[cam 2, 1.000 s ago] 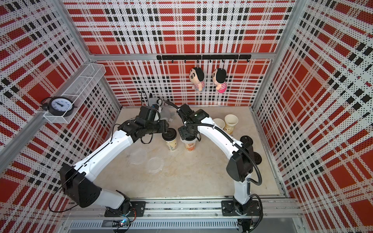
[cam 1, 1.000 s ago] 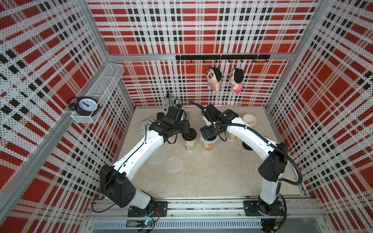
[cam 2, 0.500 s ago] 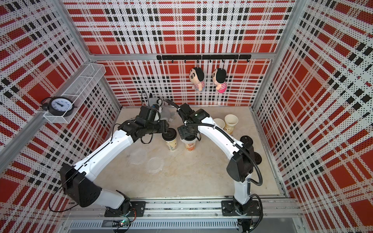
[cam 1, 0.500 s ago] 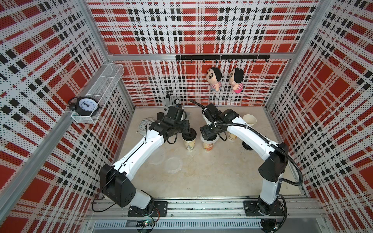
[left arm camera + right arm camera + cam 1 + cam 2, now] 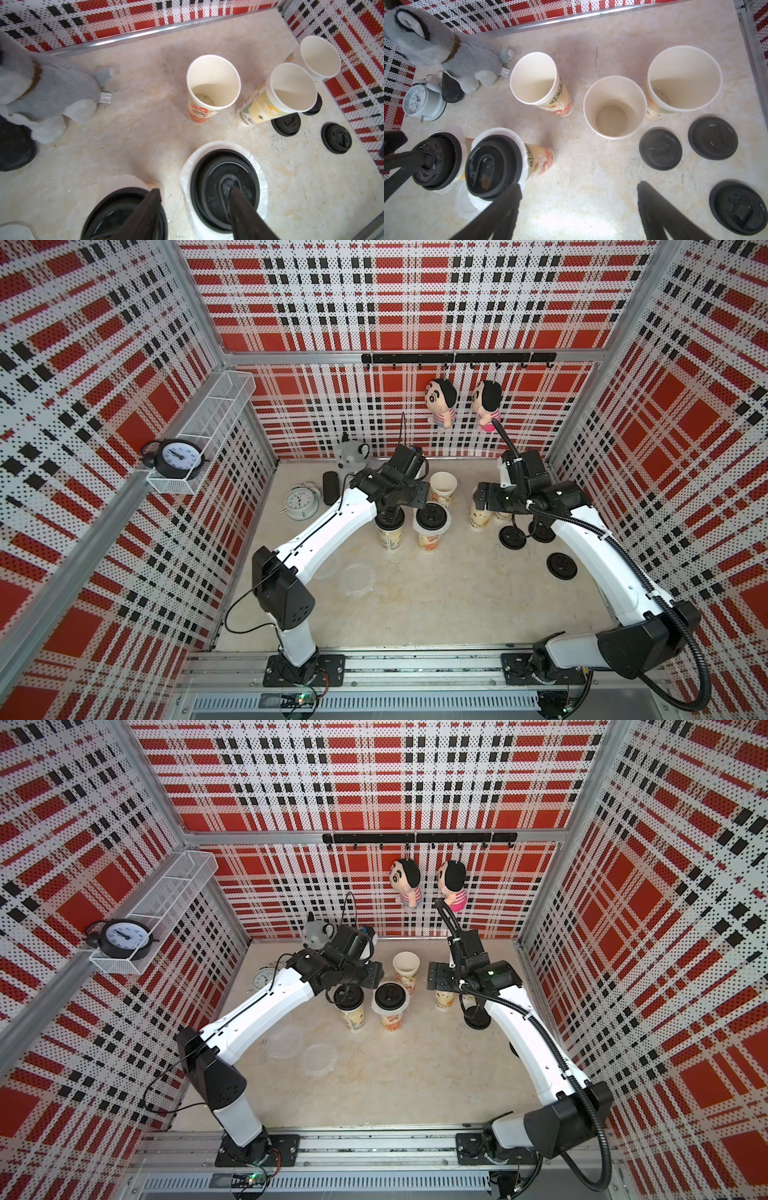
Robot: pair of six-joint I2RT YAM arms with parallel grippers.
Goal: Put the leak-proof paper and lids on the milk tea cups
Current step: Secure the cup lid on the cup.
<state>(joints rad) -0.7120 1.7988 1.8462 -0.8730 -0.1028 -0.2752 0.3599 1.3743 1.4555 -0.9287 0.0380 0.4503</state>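
**A:** Right arm has swung off the second cup and now hangs by the open ones; left arm has shifted to the right.

**B:** Run it left to right.

**A:** Left hand [image 5: 194, 189] is spread and grips nothing, with one fingertip [image 5: 153, 195] over each black lid [image 5: 207, 176]. Beneath it, the left cup [image 5: 390, 537] and second cup [image 5: 429, 540] each have paper [image 5: 220, 145] frilling out under the lid. Two spare sheets [image 5: 319, 1060] lie flat on the bench [image 5: 415, 1085] just in front of them. Then come three open cups [image 5: 614, 106], with no paper yet. Right hand [image 5: 579, 185] is spread wide and empty. Three loose lids [image 5: 660, 148] lie beside those cups.

**B:** How will a sheet handle?

**A:** It looks like thin film: nearly weightless, floppy, and likely to cling to the bench. I'd pinch the crinkled rim gently, not the middle. It should droop, and may fold or flutter when carried. The open cups look empty or nearly so, so a nudge could tip them.
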